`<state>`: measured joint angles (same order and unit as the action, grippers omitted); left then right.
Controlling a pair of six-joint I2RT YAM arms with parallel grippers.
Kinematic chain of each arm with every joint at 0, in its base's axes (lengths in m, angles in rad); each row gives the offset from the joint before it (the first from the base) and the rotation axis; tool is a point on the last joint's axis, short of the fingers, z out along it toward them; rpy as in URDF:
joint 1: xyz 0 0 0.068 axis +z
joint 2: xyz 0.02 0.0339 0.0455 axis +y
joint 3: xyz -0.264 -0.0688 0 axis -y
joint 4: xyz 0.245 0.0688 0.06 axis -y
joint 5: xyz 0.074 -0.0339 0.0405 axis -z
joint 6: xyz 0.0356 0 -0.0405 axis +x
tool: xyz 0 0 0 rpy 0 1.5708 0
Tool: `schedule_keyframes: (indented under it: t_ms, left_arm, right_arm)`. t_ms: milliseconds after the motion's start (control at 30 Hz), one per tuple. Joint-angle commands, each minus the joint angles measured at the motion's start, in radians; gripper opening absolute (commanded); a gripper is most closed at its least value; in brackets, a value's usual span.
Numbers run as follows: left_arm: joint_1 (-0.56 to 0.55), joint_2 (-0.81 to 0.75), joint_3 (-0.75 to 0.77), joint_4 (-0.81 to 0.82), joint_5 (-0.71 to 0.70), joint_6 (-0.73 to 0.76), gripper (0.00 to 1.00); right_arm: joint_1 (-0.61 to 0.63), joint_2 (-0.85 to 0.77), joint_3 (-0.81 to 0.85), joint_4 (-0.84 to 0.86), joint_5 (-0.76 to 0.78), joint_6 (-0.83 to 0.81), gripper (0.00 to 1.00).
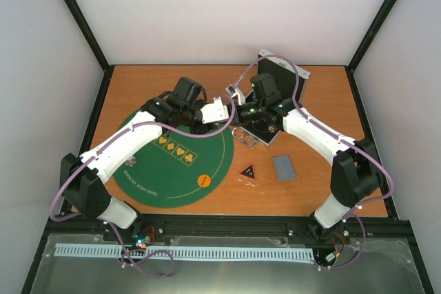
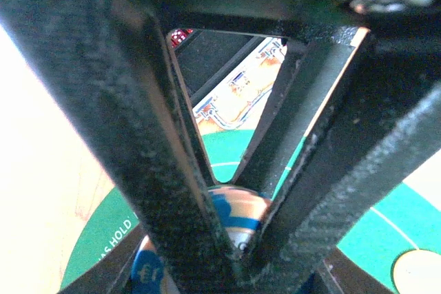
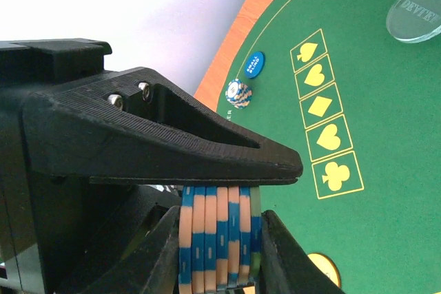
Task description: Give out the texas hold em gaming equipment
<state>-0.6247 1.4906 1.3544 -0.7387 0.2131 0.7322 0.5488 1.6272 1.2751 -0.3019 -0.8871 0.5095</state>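
Note:
My right gripper (image 3: 219,256) is shut on a stack of blue-and-cream striped poker chips (image 3: 207,228), pinched face to face. A black finger (image 3: 179,146) of the left gripper lies across the stack's upper edge. In the left wrist view, my left gripper (image 2: 245,228) has its fingers pressed on both sides of a blue striped chip (image 2: 234,208). From above, the left gripper (image 1: 220,110) and right gripper (image 1: 238,109) meet over the far edge of the green mat (image 1: 148,170); the chips are hidden there. A small stack of striped chips (image 3: 239,93) and a blue disc (image 3: 253,64) lie on the felt.
The open silver case (image 1: 252,133) with its black lid (image 1: 282,74) stands behind the grippers. An orange disc (image 1: 203,181) lies at the mat's near rim, and a clear disc (image 3: 417,12) lies on the felt. A black triangular marker (image 1: 249,170) and grey-blue cards (image 1: 283,167) lie on the wood.

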Motion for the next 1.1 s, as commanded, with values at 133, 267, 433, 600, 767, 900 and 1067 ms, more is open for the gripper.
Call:
schedule_keyframes:
  t_ms: [133,267,433,600,767,900,1067]
  left_arm:
    - [-0.001,-0.043,-0.014,0.05,0.01,-0.021,0.01]
    - [0.0,-0.041,-0.019,0.013,0.027,0.0,0.01]
    - [0.01,-0.051,-0.052,-0.015,0.044,0.012,0.01]
    - [0.057,-0.065,-0.102,-0.036,0.057,0.01,0.01]
    - [0.102,-0.112,-0.185,-0.033,0.071,0.0,0.01]
    - [0.109,-0.162,-0.269,-0.044,0.066,-0.015,0.01]
    - [0.115,-0.23,-0.366,-0.072,0.061,-0.039,0.01]
  right_arm:
    - [0.01,-0.002,0.012,-0.028,-0.002,-0.053,0.25]
    - [0.009,0.0,0.023,-0.053,0.018,-0.074,0.42]
    - [0.01,-0.003,0.023,-0.054,0.01,-0.078,0.58]
    - [0.01,-0.012,0.024,-0.061,0.017,-0.087,0.77]
    - [0.008,-0.029,0.018,-0.074,0.053,-0.096,1.0]
    - [0.003,-0.049,0.008,-0.117,0.136,-0.127,1.0]
    - [-0.004,-0.121,-0.052,-0.164,0.234,-0.159,1.0]
